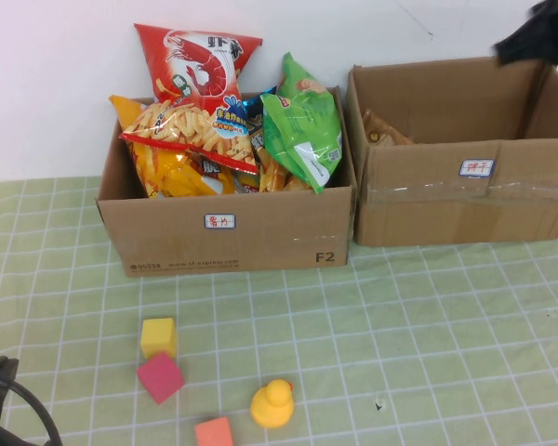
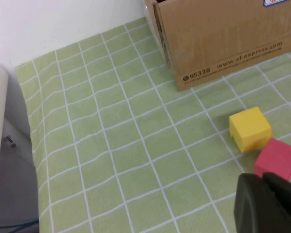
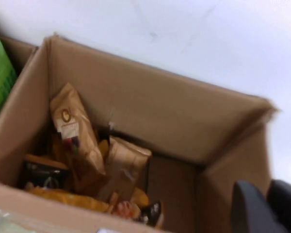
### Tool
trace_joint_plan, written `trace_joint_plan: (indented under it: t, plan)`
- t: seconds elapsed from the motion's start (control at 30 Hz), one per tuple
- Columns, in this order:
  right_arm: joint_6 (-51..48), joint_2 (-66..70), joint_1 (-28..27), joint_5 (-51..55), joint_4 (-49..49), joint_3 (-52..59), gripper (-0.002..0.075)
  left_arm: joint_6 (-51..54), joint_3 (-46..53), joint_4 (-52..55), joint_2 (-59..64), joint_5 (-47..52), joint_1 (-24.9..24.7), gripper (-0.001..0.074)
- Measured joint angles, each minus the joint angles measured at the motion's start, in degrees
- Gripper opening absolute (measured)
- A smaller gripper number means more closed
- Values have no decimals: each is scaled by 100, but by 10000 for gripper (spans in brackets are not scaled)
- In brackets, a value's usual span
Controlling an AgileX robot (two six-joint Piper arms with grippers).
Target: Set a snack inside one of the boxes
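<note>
Two cardboard boxes stand side by side along the far edge of the counter (image 1: 428, 307), which is covered in a green checked cloth. The left box (image 1: 228, 232) is heaped above its rim with snack bags: a red shrimp-chip bag (image 1: 195, 56) at the back, a chip bag (image 1: 191, 130) lying across the front, and a green bag (image 1: 305, 125) leaning at its right side. The right box (image 1: 465, 200) holds only a few snacks low against its left wall, among them a brown paper pouch (image 3: 72, 131) standing upright with a second brown pouch (image 3: 126, 165) beside it. The right gripper (image 3: 266, 206) hangs above the far right corner of that box, empty; its jaws are nearly shut. The left gripper (image 2: 266, 201) hangs well above the near left corner of the counter, jaws pressed together on nothing. Near the front edge lie a yellow block (image 1: 158, 336) touching a pink block (image 1: 160, 376), an orange block (image 1: 214, 433) and a yellow rubber duck (image 1: 272, 404).
</note>
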Motion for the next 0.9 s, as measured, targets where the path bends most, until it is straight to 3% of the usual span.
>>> trace_joint_plan:
  t: [0.1,0.3,0.7,0.9]
  plan:
    - [-87,-714,0,415,251,12,35,-21,0,45,0,-22,0,-3]
    - [-723,-2209,340,362,691,476,3,-219,59,220,0,20,0,-3]
    - [-1087,-5744,543,-2330,490,3854,-1,-807,223,566,0,21,0,-3]
    - [-1099,-6546,543,-3122,441,4525,-1,-807,223,579,0,-85,0,-3]
